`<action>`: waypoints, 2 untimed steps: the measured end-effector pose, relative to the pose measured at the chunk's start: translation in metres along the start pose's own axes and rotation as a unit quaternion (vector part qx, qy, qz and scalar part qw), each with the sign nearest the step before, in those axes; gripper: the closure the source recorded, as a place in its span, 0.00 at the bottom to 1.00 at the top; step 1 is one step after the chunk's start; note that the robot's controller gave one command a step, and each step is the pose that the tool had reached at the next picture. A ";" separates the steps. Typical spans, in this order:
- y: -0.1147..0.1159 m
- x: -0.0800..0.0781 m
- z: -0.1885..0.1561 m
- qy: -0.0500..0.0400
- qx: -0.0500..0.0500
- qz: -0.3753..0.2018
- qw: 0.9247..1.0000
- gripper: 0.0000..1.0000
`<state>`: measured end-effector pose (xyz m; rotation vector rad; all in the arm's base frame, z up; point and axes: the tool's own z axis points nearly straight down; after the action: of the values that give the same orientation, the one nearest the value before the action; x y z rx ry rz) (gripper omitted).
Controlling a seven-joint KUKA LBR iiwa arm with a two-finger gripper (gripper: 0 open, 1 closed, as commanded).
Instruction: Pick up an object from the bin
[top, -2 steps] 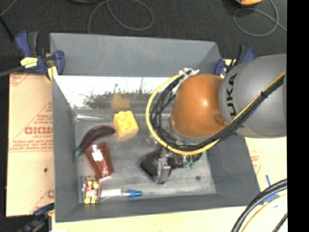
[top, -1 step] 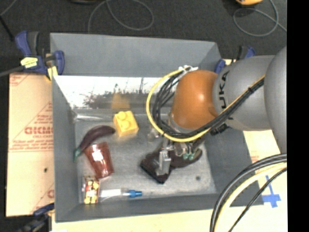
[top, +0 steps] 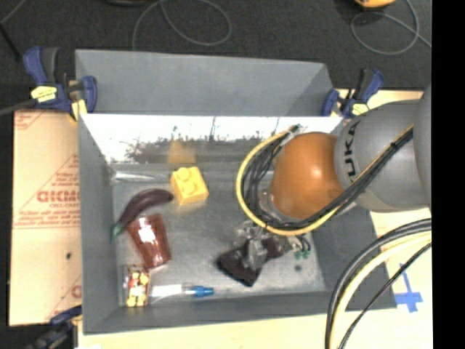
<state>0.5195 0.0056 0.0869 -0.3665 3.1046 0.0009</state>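
My gripper [top: 254, 247] was low in the bin [top: 203, 86], toward its front right part, right at a black, crumpled-looking thing [top: 238, 266] that lay on the floor there. Whether it touched the black thing's upper edge or only hung just over it, I could not tell. Nor could I tell whether my hand was open or closed, since my orange cover [top: 305, 174] and the cables [top: 247, 187] looped round it hid much of the wrist. The nearest neighbour was a pen [top: 182, 291] with a blue tip, lying along the front wall, its tip toward the black thing but apart from it. Everything else lay to the left, well apart from my hand. A yellow block [top: 189, 185] sat near the back, with a dark purple eggplant [top: 143, 203] just beside it. A red clear cup [top: 150, 241] lay on its side close under the eggplant, and a small packet [top: 136, 286] of coloured bits sat in the front left corner.
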 end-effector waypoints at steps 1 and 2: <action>0.000 0.000 0.000 0.000 0.000 0.001 1.000 1.00; -0.015 -0.005 -0.110 -0.001 0.000 -0.012 1.000 1.00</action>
<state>0.5263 -0.0078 0.1970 -0.4035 3.0975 0.0008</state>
